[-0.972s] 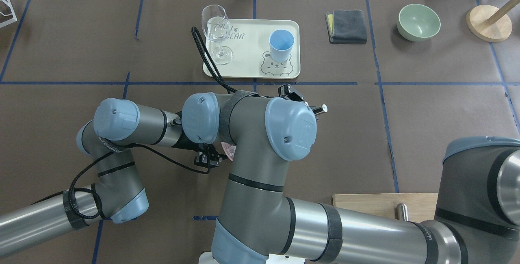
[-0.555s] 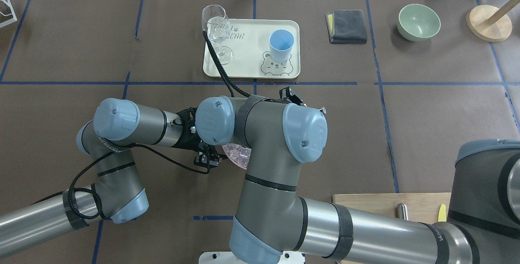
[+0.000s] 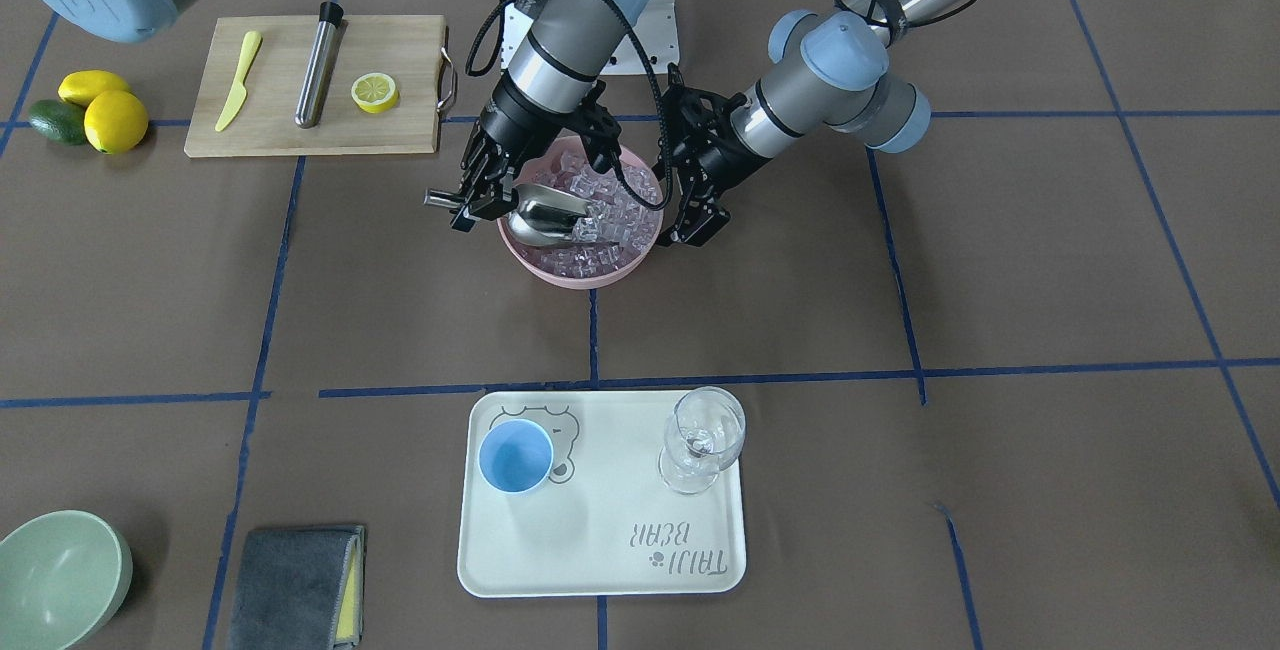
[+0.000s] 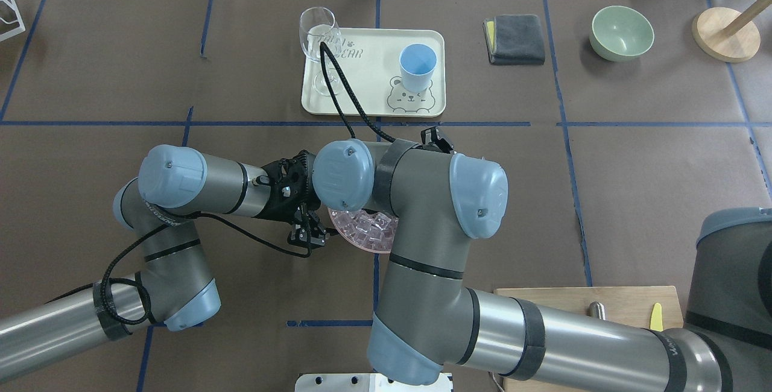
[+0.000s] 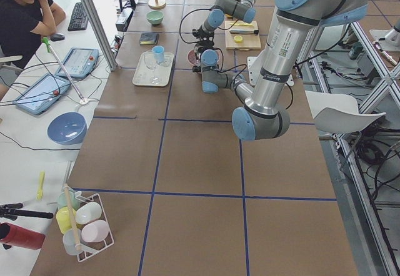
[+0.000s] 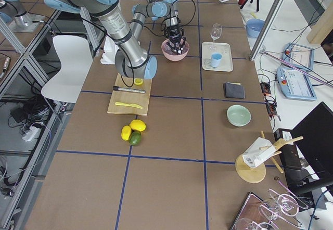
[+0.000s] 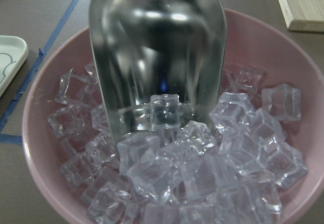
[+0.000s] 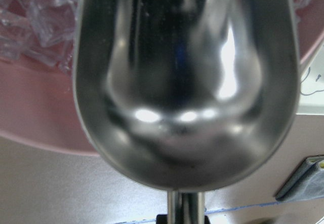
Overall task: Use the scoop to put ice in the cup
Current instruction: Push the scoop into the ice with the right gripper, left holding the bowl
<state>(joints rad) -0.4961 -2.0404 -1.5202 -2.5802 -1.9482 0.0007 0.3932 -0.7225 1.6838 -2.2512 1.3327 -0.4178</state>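
Steel scoop (image 3: 545, 215), just one, lies mouth-first in the ice (image 3: 620, 210), cubes too many to count, in one pink bowl (image 3: 580, 275). My right gripper (image 3: 478, 198) clamps its handle. My left gripper (image 3: 693, 225) hangs beside the rim; I cannot tell how its jaws stand. One cup (image 3: 515, 457) stands far off on one tray (image 3: 600, 550), right of one glass (image 3: 705, 435).

The brown table (image 3: 1000, 280) carries tray (image 3: 600, 540), pink bowl (image 3: 580, 276), cutting board (image 3: 400, 130) — lemons (image 3: 113, 120) too.

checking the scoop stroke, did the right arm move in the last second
yes, the right arm swung toward the view's right, judged against the tray.
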